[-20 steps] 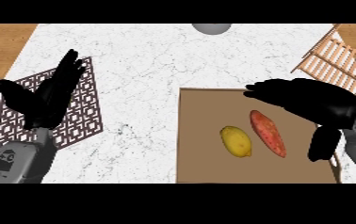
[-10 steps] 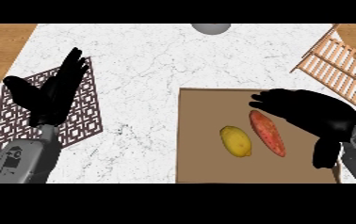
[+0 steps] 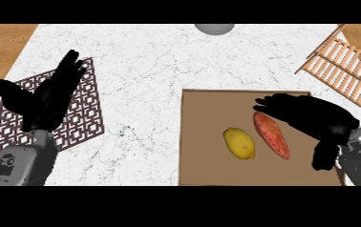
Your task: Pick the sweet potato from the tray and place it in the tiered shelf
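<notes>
An orange-red sweet potato (image 3: 272, 135) lies on the brown tray (image 3: 204, 140), to the right of a yellow lemon (image 3: 239, 143). My right hand (image 3: 310, 118) hovers over the tray's right side, its fingers spread above the far end of the sweet potato and its thumb pointing down toward the tray's near right corner. It holds nothing. The wooden tiered shelf (image 3: 338, 61) shows at the upper right edge. My left hand (image 3: 48, 97) rests open at the left, fingers up, over a patterned mat.
A dark lattice mat (image 3: 78, 116) lies at the left on the white marble counter (image 3: 176, 64). A grey round object (image 3: 214, 28) sits at the far edge. Wooden surface shows at the top left corner.
My right hand has drawn back and lowered toward the sweet potato's far end. The left hand is about where it was. Sweet potato and lemon have not moved.
</notes>
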Tool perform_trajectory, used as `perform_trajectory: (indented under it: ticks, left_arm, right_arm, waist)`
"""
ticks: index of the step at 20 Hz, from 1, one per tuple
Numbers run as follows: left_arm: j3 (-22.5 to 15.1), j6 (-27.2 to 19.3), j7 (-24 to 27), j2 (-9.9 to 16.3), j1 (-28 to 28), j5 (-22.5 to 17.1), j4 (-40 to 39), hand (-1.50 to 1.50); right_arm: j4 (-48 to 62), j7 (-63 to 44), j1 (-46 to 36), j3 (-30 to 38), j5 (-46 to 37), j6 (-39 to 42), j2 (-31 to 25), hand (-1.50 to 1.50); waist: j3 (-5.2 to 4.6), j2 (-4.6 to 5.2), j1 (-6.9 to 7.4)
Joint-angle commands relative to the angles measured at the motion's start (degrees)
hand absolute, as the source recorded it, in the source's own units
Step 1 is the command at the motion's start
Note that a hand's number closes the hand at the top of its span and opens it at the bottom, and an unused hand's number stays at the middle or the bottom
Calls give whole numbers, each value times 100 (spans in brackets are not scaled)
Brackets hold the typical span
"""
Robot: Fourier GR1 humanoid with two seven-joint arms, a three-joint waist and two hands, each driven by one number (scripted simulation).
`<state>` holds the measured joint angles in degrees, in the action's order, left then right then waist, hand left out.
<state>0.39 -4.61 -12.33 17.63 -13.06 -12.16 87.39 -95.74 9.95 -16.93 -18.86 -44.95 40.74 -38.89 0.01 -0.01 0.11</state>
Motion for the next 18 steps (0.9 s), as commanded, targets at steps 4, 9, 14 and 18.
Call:
perform_trajectory:
  ticks: [4, 9, 14, 18]
  left_arm:
    - [74, -152, -132, -266, -529, 300, -381, 0]
    - [118, 7, 18, -335, -213, 424, -172, 0]
    - [272, 304, 280, -374, -203, 293, -504, 0]
    - [360, 391, 35, -321, 176, 328, 84, 0]
  right_arm:
    - [573, 303, 121, -158, -738, -378, 486, -150]
    - [844, 228, 61, -175, -1099, -408, 1090, -150]
    - [1683, 901, 252, -118, -1414, -1102, 981, -150]
    - [1447, 657, 283, -181, -1725, -686, 1272, 150]
  waist:
    - [0, 10, -9]
    - [0, 3, 5]
    - [1, 14, 7]
    - [0, -2, 9]
